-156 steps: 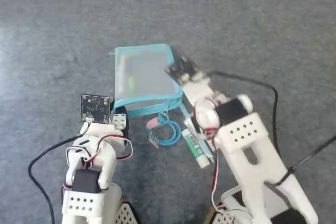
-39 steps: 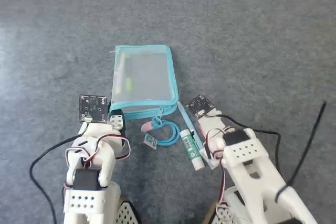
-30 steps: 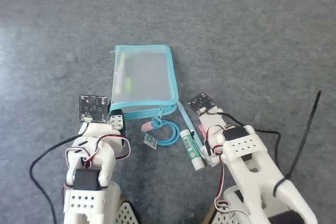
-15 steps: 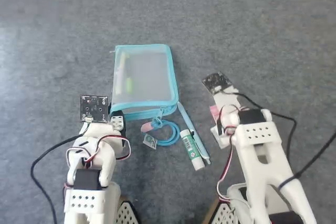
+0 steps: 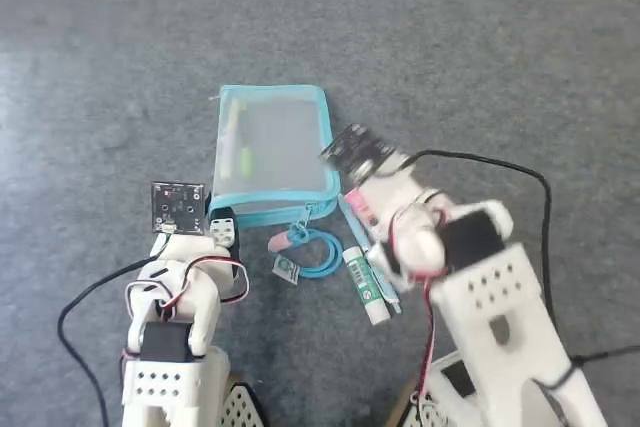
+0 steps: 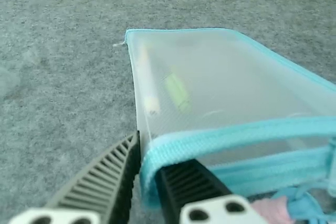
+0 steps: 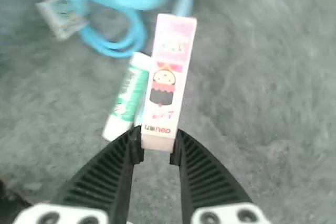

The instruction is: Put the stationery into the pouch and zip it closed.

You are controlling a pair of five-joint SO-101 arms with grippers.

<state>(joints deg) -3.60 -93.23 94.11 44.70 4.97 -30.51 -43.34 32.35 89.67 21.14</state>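
While the high view looks down on the grey carpet (image 5: 110, 67), we see the translucent pouch (image 5: 275, 147) with its teal edging lying flat, and the left gripper (image 5: 220, 219) at its near corner. Just beside the pouch's zip edge lie a blue cord loop (image 5: 322, 253), a blue pen (image 5: 352, 222) and a green-and-white glue stick (image 5: 368, 289), the pen and the stick side by side. The right gripper (image 5: 368, 219) hangs over the pen with a pink box (image 5: 362, 207) in it.

From the left wrist view, we find the left gripper (image 6: 144, 153) clenched on the pouch's (image 6: 220, 93) teal zip edge (image 6: 210, 137). Through the pouch wall a yellow-green marker (image 6: 177, 92) and a pale pencil (image 6: 147, 85) show inside.

Through the right wrist view, we see the right gripper (image 7: 156, 142) grasping the pink box (image 7: 168, 77) by one end, clear of the carpet (image 7: 262, 77). Below it lie the glue stick (image 7: 126, 100) and the cord loop (image 7: 113, 38), which carries a small tag (image 7: 59, 11).
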